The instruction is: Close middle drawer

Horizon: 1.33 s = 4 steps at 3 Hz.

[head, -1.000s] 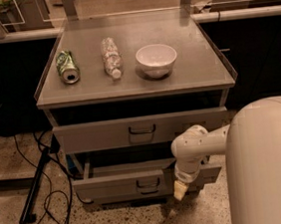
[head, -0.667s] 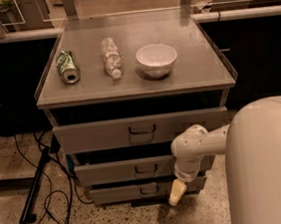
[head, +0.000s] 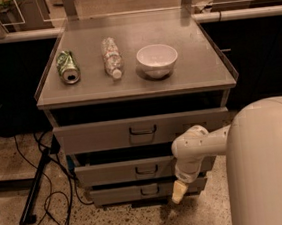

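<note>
The middle drawer [head: 112,173] is a wide shallow grey front with a small dark loop handle [head: 146,170], second of three in the grey cabinet. It sits only slightly proud of the lowest drawer [head: 119,193], with a dark gap above it. My gripper [head: 179,191] hangs from the white arm [head: 200,146] in front of the drawers' right part, its cream tip pointing down at the level of the lowest drawer. It holds nothing that I can see.
The top drawer [head: 98,135] sticks out a little. On the cabinet top [head: 197,73] lie a green can [head: 67,68], a plastic bottle [head: 111,58] and a white bowl [head: 157,60]. Black cables and a stand leg [head: 36,193] lie on the floor at left.
The middle drawer has slid back into the cabinet from well pulled out to nearly in line with the others. My gripper has stayed in about the same place.
</note>
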Each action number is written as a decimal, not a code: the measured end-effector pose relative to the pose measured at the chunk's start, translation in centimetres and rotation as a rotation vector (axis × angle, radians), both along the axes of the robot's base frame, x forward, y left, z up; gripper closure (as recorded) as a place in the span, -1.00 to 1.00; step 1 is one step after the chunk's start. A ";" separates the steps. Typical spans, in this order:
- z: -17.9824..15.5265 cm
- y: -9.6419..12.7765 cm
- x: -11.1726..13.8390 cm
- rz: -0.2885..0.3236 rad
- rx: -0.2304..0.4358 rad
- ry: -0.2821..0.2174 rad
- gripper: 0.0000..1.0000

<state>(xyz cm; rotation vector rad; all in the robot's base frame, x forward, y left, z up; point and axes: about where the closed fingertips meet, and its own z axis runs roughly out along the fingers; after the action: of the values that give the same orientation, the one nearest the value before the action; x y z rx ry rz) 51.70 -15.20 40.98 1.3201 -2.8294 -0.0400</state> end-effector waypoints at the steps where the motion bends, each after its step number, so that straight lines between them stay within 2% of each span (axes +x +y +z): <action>1: 0.0 0.0 0.0 0.000 0.000 0.000 -0.17; 2: -1.2 0.1 1.3 -0.011 -0.026 -0.006 0.46; 3: -2.0 0.2 3.7 -0.035 -0.055 -0.044 0.92; 4: -2.8 0.4 6.6 -0.070 -0.066 -0.089 1.00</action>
<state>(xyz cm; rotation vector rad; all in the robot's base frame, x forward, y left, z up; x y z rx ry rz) 58.29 -14.81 38.22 1.2398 -2.9225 0.1127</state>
